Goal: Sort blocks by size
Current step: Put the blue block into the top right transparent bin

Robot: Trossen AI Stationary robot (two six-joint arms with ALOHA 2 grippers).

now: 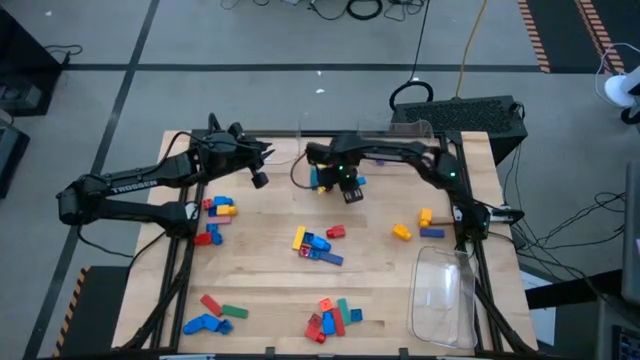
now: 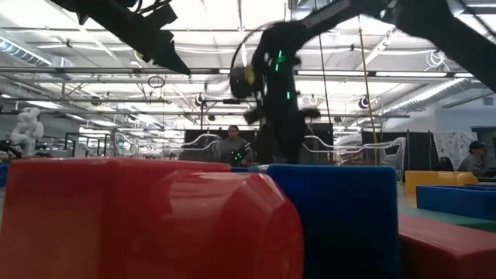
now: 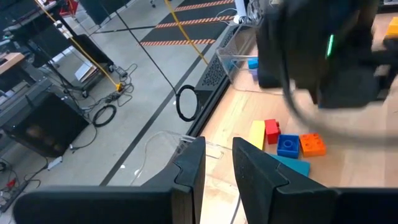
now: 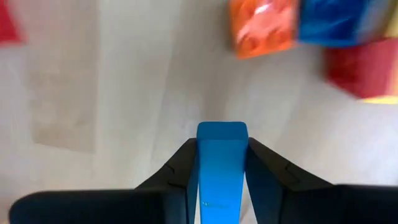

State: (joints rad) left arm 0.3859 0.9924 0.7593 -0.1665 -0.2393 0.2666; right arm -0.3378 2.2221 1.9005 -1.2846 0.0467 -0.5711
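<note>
Blue block pinched in the right claw

Blocks lie scattered across the wooden worktop (image 1: 260, 270) in loose clusters: one near the left edge (image 1: 218, 208), one in the middle (image 1: 316, 243), a few toward the right (image 1: 418, 226), and two groups along the near edge (image 1: 212, 315). The right claw (image 4: 222, 163) hangs over the far middle of the worktop, its fingers closed on a light blue block (image 4: 221, 171) gripped between them. The left claw (image 3: 216, 167) hovers by the far left edge, fingers nearly together with a slim gap, holding nothing. A clear tray (image 1: 445, 295) sits at the near right corner
</note>
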